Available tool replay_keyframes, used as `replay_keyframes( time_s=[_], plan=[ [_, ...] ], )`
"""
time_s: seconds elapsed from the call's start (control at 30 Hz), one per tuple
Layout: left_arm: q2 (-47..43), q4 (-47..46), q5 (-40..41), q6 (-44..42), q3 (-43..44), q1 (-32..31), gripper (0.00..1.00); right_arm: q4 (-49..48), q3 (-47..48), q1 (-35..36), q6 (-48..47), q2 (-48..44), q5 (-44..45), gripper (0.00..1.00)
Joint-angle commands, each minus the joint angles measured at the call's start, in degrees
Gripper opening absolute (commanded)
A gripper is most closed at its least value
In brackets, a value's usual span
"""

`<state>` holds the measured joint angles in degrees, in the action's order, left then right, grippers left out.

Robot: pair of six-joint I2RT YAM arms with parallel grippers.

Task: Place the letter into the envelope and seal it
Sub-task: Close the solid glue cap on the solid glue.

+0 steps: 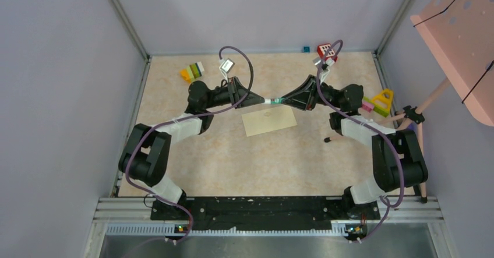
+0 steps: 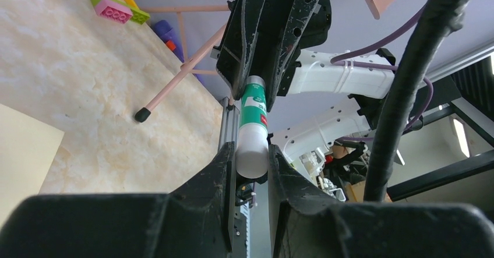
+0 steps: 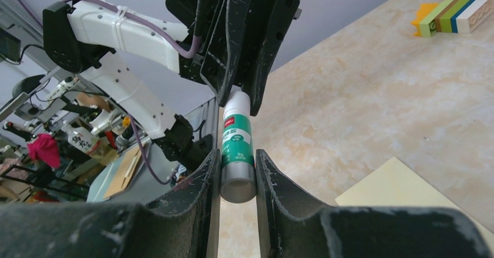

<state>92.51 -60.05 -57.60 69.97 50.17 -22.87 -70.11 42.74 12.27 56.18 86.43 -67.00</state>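
Jaws on both arms pinch one glue stick [image 1: 273, 101]: your left gripper [image 2: 252, 165] clamps its white end, your right gripper [image 3: 237, 176] its grey end. The stick runs left-right. The envelope [image 1: 269, 120] lies flat just near of it, equally close to both arms.

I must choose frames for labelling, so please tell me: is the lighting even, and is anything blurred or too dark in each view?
Top external: soft, even light, faint shadows; the glue stick looks tiny, the envelope clear. Left wrist: the left fingers are dark and slightly blurred, the stick's label fairly sharp. Right wrist: the right fingers equally dark, label in focus.
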Motion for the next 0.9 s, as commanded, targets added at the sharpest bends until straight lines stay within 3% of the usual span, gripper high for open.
replay_keyframes(
  time_s=[0.0,0.53,0.87],
  plan=[
    [-1.64,-7.37,2.39,0.77,-1.65,-1.21,0.0,-1.83,-0.54,1.42,0.44,-0.1,2.95,0.0],
    [-1.92,-1.61,2.14,-3.59,-1.19,-2.17,0.0,6.54,1.32,6.61,-6.24,1.02,3.49,0.0],
    [-1.1,7.35,-1.22,-10.15,1.79,-5.59,0.0,7.58,1.64,6.71,-7.15,0.93,2.99,0.0]
  ],
)
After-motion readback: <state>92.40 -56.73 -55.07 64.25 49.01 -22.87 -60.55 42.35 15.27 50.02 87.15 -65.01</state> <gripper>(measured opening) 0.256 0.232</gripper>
